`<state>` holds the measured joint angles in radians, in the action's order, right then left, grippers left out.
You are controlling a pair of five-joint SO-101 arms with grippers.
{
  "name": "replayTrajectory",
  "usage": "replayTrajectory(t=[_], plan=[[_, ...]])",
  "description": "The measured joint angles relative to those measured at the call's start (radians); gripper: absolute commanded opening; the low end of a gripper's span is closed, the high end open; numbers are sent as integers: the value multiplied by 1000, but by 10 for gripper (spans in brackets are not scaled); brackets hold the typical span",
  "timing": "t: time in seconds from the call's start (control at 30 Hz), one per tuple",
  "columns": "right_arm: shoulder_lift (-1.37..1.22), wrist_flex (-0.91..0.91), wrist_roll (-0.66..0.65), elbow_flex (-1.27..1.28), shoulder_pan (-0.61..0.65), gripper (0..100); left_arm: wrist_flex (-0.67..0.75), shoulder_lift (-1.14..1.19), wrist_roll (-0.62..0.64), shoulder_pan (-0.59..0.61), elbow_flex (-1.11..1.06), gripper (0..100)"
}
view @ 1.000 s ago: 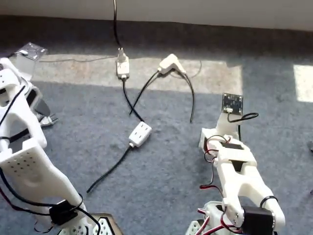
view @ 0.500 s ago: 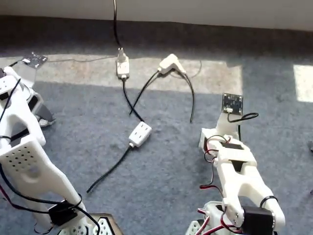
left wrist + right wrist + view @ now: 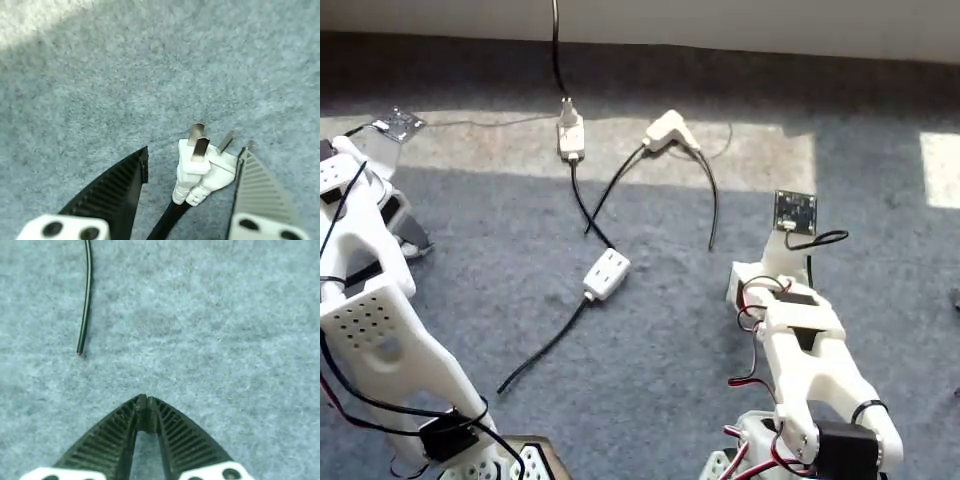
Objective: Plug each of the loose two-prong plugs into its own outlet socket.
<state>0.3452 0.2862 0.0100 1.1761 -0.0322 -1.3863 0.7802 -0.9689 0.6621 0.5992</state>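
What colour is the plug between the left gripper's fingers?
The plug is white, on a black cord; left wrist view shows it best.

Overhead camera; wrist cameras near carpet [image 3: 225,315]

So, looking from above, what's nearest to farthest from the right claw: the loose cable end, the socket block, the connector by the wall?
1. Loose cable end, just beside the right gripper.
2. Socket block, middle of the carpet.
3. Connector, far back by the wall.
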Motion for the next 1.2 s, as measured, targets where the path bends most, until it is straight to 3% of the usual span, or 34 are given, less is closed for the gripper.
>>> replayTrajectory(t=[0.8, 1.2], plan=[[0, 0, 0, 0, 0, 8, -23, -86, -52, 26, -3, 263], [0, 0, 0, 0, 0, 8, 58, -21, -52, 26, 2, 263]])
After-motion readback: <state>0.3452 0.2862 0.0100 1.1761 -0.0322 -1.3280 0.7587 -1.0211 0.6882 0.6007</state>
